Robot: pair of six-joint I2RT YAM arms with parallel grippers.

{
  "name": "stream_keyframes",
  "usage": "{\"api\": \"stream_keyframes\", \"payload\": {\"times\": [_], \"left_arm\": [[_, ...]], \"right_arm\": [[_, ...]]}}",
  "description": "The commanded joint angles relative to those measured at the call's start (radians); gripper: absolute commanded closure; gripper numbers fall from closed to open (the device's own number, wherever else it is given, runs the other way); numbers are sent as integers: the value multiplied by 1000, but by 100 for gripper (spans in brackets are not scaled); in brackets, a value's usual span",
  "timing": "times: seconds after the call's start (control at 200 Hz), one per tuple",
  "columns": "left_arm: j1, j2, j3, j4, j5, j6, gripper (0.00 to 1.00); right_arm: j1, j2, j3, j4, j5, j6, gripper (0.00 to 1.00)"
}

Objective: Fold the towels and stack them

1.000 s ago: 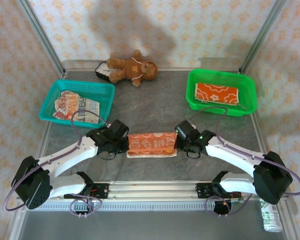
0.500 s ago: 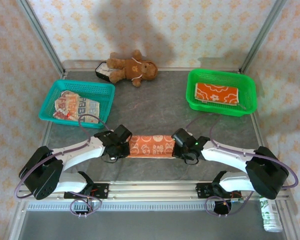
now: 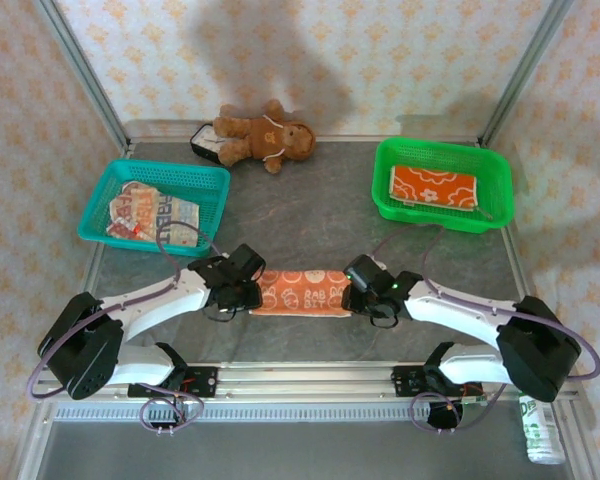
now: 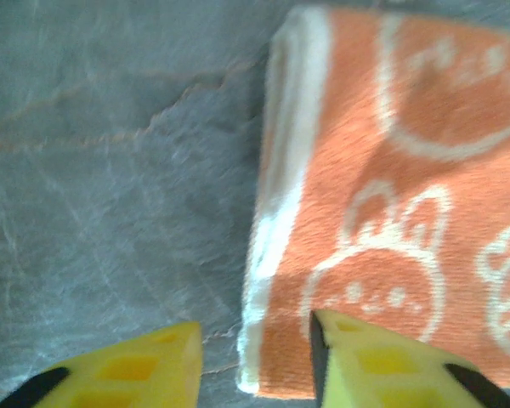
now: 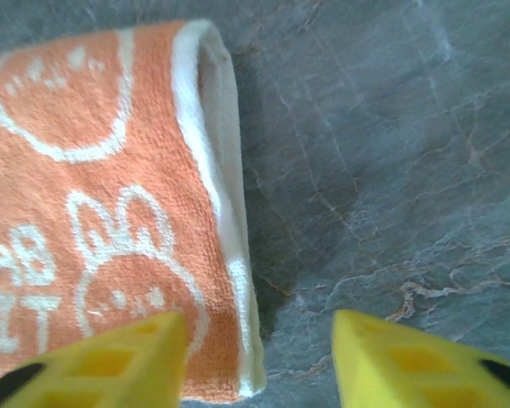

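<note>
- My left hand (image 3: 248,290) sat low over the grey surface (image 3: 310,215), its fingers spread apart and nothing gripped between them.
- My right hand (image 3: 365,290) mirrored it, also low, its fingers parted and holding nothing.
- The orange-and-cream towel (image 3: 302,292), printed with cartoon figures, lay folded into a narrow band directly between the two hands. One short end was at each hand.
- Through the left wrist camera, the left hand straddled the towel's cream-bordered end. One yellow finger (image 4: 127,370) was over bare surface just outside the edge, and the other was over the near corner of the orange cloth. I could not tell whether either one pressed down.
- Through the right wrist camera, the right hand straddled the opposite end in the same way. One yellow finger (image 5: 102,361) was over the towel's near corner, and the other was over bare surface just past the rounded fold.
- The fold at that end looked doubled, with the cream border curling over on itself.
- Well ahead of the right hand and a little outward, the green basket (image 3: 440,145) held the orange flowered towel (image 3: 433,187), folded flat.
- Ahead of the left hand and outward, the teal basket (image 3: 170,168) held the cream lettered towel (image 3: 155,213), which lay rumpled.
- Far beyond the left hand, at the back edge of the surface, the brown teddy bear (image 3: 265,138) lay on its side, right against a small dark-and-white object.
</note>
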Motion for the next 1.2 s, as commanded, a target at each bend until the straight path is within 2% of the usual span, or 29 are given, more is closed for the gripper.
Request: {"api": "stream_keyframes", "payload": {"times": [0.0,0.34,0.55,0.656,0.916,1.191], "left_arm": [[-4,34,47,-13,-50,64,57],[1,208,51,80,-34,109,57],[1,216,6,132,-2,73,73],[0,216,-7,159,23,56,73],[-3,213,-5,163,42,32,73],[-6,202,-4,150,57,24,73]], "right_arm": [[4,-13,29,22,76,-14,44],[4,191,105,117,101,-27,44],[20,241,70,146,112,10,46],[47,265,57,170,108,38,50],[167,326,130,132,157,115,51],[214,314,145,111,146,182,57]]}}
